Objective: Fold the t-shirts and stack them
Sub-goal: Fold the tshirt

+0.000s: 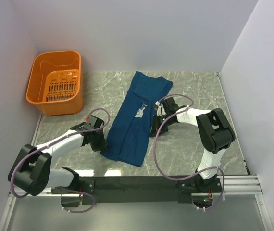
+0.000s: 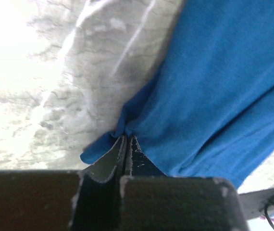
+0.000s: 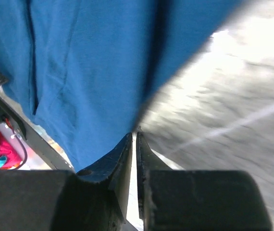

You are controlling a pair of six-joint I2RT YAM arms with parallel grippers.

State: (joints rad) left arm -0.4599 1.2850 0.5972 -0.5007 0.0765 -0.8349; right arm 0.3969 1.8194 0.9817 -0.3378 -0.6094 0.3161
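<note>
T-shirt: a dark blue t-shirt (image 1: 127,130) lies on the counter (image 1: 194,91), folded lengthwise into a long strip. It runs at a slant from the far middle towards the near left, between the two arms.
Print: a small white patch (image 1: 141,112) shows about halfway along the strip, near its right edge.
Left arm: the left arm (image 1: 65,139) reaches in low from the near left to the strip's left edge, close to its near end.
Left jaws: pressed tight together, pinching a small tuck of the shirt's edge; the cloth (image 2: 214,96) fans away from the tips over the pale marble.
Right arm: the right arm (image 1: 194,115) reaches in from the right to the strip's right edge, just nearer than the white patch.
Right jaws: drawn almost together with only a thin slit between them. Their tips meet the shirt's edge (image 3: 89,62), with no cloth between them.
Basket: an orange plastic basket (image 1: 55,103) stands at the far left corner, well apart from the shirt.
Counter: grey-green marble pattern, walled in by plain white panels.
</note>
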